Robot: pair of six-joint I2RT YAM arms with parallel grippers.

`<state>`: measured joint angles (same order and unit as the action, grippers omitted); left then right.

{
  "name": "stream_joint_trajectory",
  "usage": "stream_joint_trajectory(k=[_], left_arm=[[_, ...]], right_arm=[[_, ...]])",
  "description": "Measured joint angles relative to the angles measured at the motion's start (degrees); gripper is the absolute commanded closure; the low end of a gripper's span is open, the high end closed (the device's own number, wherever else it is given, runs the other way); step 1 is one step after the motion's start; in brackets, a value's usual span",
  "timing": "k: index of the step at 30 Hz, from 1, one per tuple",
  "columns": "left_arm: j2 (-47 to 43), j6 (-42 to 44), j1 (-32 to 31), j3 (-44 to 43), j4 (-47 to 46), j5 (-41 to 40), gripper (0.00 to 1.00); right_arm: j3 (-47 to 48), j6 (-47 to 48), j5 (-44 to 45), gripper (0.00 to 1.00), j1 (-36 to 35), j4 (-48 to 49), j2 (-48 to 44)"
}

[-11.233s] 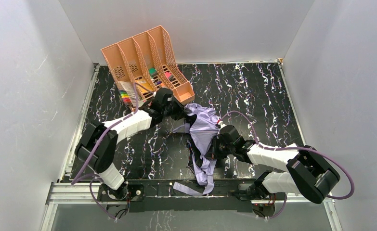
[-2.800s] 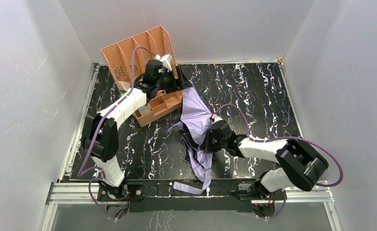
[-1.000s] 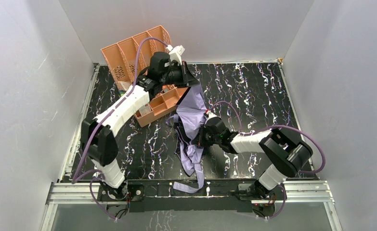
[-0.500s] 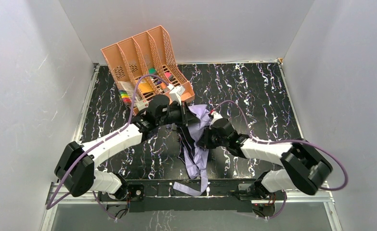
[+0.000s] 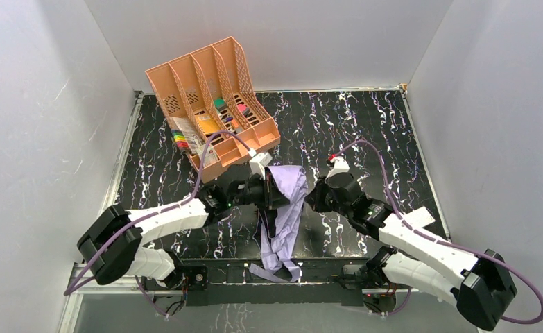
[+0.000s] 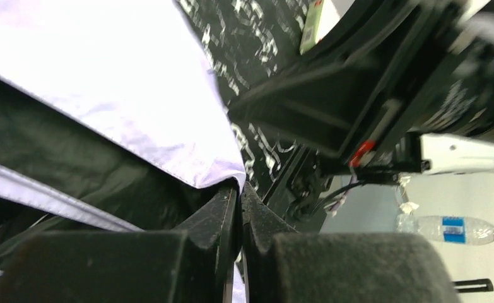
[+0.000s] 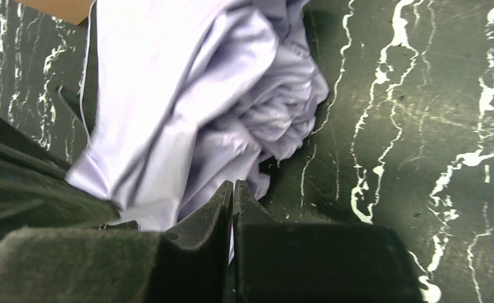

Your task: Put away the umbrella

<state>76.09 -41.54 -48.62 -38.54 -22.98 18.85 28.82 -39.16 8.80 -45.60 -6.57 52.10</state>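
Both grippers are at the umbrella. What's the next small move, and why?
Probably bring the right gripper toward the left gripper to fold the umbrella. Only the left one seems to pinch an edge of its fabric, which hangs loose and unbundled between them.

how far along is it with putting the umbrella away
Done: little that shows. The umbrella is loose, crumpled fabric between the arms, not rolled or bound. In hand: the left gripper is shut on a fabric edge, and the right gripper is shut but empty beside the bunched folds. Left: gather the canopy, bring in the strap dangling over the near edge, then stow it.
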Motion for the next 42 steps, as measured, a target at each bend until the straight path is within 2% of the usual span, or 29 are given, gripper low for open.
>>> stream_joint_trajectory(k=[3,8,12,17,21,31,39,42], left_arm=[[-0.02,-0.55,-1.97,4.26,-1.92,-0.85,1.00],[-0.02,-1.79,-4.37,10.78,-4.92,-2.54,1.00],[0.00,-2.64,-5.03,14.56,-7.41,-3.50,1.00],[1.55,-3.52,-5.18,16.31,-10.71,-4.26,1.00],[2.49,-4.31,-5.29,17.86,-12.94,-4.70,1.00],[3.32,-4.94,-5.51,19.76,-14.82,-5.01,1.00],[5.07,-4.94,-5.51,19.87,-15.26,-5.51,1.00],[5.20,-4.72,-5.51,19.82,-15.17,-5.88,0.87]], right_arm=[[1.88,1.09,0.72,0.89,0.79,-3.08,0.28],[7.48,4.79,-2.51,0.89,2.27,-3.61,3.13],[11.85,7.30,-10.27,0.89,2.89,-0.90,6.93],[12.85,8.37,-19.87,0.95,2.89,2.16,11.58],[12.61,7.78,-23.45,0.96,2.67,2.58,14.62],[6.19,1.90,-21.75,0.99,-2.99,7.76,20.39],[2.49,-1.90,-19.19,1.00,-3.76,13.57,25.81],[2.47,-2.08,-17.81,1.00,-3.98,15.67,28.22]])
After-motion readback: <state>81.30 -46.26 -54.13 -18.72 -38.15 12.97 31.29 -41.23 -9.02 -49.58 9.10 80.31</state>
